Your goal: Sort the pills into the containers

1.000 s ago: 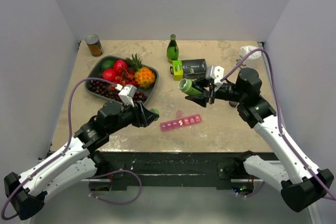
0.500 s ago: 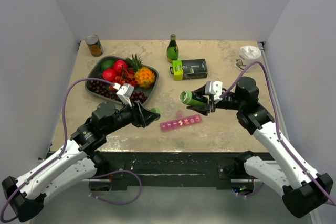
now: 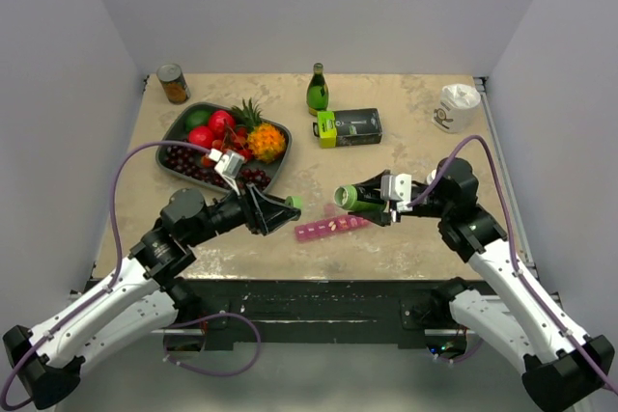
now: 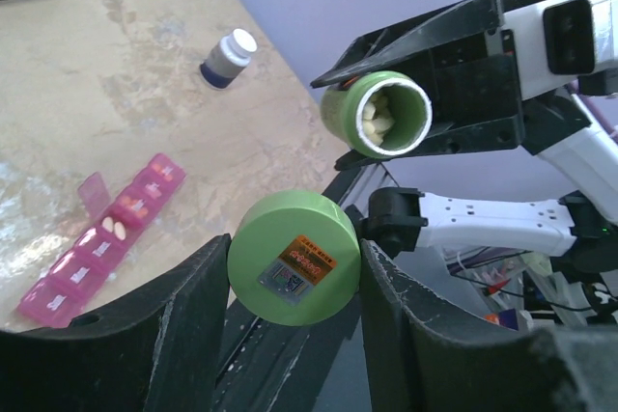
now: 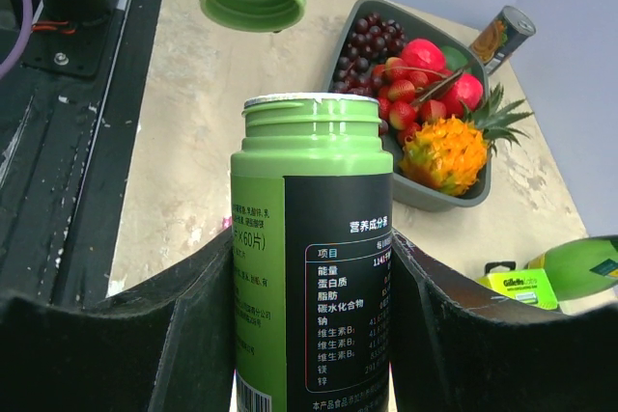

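Note:
The pink pill organiser (image 3: pixel 330 227) lies on the table near the front, one lid open with pills inside; it also shows in the left wrist view (image 4: pixel 101 238). My right gripper (image 3: pixel 372 202) is shut on an open green pill bottle (image 3: pixel 353 198), tipped sideways with its mouth towards the left, high above the table near the organiser's right end. White pills (image 4: pixel 379 121) show in its mouth. In the right wrist view the bottle (image 5: pixel 311 267) fills the space between the jaws. My left gripper (image 3: pixel 287 207) is shut on the bottle's green cap (image 4: pixel 294 258), held left of the organiser.
A grey tray of fruit (image 3: pixel 185 121) sits at the back left. A tin can (image 3: pixel 173 84), a green glass bottle (image 3: pixel 318 91), a black and green box (image 3: pixel 350 127) and a white cup (image 3: pixel 454 106) stand at the back. A small dark bottle with white cap (image 4: pixel 227 57) shows in the left wrist view.
My right gripper has lowered the open green bottle and moved it forward near the organiser's right end. My left gripper with the cap has edged slightly right.

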